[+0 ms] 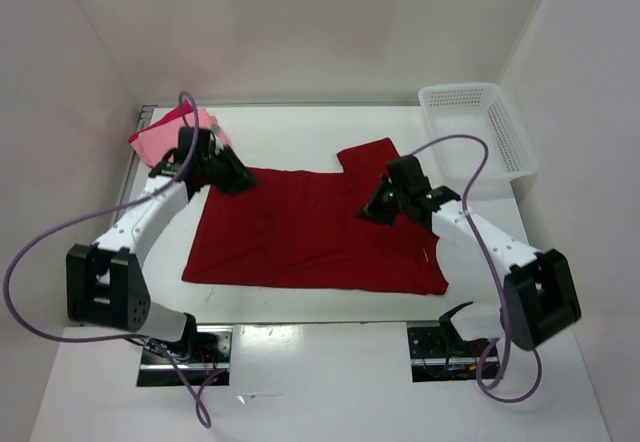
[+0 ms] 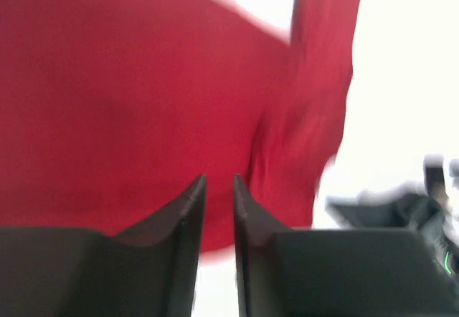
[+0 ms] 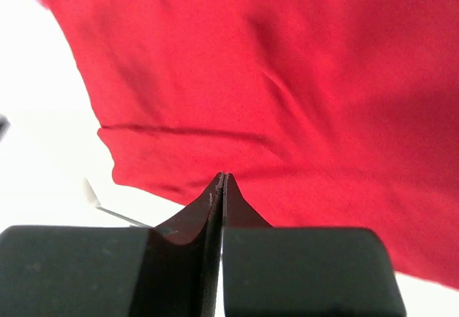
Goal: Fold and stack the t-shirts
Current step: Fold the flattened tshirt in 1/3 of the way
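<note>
Folding the red shirt [image 1: 310, 237], spread flat on the desk [image 1: 300, 132]; pink shirts [image 1: 165, 134] piled at far left. At its far-left corner, left gripper [image 2: 219, 179] barely ajar, holding nothing; over its right-middle part, right gripper [image 3: 223, 176] shut in the air. Next, likely: grasp both far corners, draw them nearward.
</note>
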`<state>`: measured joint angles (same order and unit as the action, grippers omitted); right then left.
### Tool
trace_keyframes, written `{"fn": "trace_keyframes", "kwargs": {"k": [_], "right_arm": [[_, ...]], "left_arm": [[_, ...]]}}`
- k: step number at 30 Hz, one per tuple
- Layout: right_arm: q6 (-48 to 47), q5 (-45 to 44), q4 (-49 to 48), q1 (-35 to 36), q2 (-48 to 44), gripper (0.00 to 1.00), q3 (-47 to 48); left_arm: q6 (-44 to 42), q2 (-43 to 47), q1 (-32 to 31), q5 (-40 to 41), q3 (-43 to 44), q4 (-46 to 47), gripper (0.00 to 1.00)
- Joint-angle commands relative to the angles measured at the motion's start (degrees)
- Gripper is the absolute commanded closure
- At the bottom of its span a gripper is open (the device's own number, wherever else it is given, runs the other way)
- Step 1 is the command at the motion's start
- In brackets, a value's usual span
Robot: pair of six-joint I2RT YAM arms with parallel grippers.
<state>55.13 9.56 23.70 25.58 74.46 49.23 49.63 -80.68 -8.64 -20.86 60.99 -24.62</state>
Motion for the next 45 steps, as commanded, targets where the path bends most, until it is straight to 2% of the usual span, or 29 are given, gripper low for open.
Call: {"fn": "trace_keyframes", "kwargs": {"k": [1,2,5,6,7,11,16,22,26,34,40,45], "right_arm": [[-6.0,1.51,-4.71,-0.36,6.74,1.0,7.44],[-6.53,2.12,-5.5,-0.36,7.8,1.0,8.24],[-8.28,3.79,-6.3,-0.36,10.53,0.97,10.18],[-8.9,3.8,-6.82,-0.36,11.06,0.97,10.79],[-8.9,4.58,-6.83,-0.36,11.93,0.95,10.8],[-10.31,6.6,-7.88,-0.36,13.35,0.93,10.8],[-11.62,7.4,-7.88,-0.36,14.58,0.92,10.8],[-12.16,8.8,-8.41,-0.36,16.51,0.9,10.8],[-12.77,9.33,-8.41,-0.36,17.04,0.89,10.8],[-12.77,9.33,-8.41,-0.36,17.57,0.89,10.8],[-12.77,7.93,-7.89,-0.97,18.09,0.85,12.55],[-12.77,7.93,-7.88,-4.92,18.09,0.71,15.89]], "left_arm": [[-5.32,-9.81,5.02,10.65,6.93,4.23,0.75],[-5.94,-15.41,5.82,13.02,11.04,4.23,0.77],[-7.0,-24.65,7.93,15.76,16.68,4.24,0.77],[-7.0,-26.09,7.94,16.81,19.4,4.23,0.75],[-7.0,-27.67,7.94,18.04,20.12,4.23,0.69],[-7.0,-30.14,8.47,24.54,22.06,6.43,0.59],[-8.66,-34.53,8.47,31.58,25.66,5.81,0.57],[-10.25,-36.64,8.47,32.38,27.07,8.79,0.53],[-12.79,-40.5,8.47,33.78,30.32,8.19,0.53],[-13.85,-41.75,8.47,33.26,31.47,8.19,0.53],[-13.85,-41.22,8.47,32.73,31.91,8.19,0.7],[-13.85,-40.69,8.99,33.26,30.59,7.58,0.85]]}}
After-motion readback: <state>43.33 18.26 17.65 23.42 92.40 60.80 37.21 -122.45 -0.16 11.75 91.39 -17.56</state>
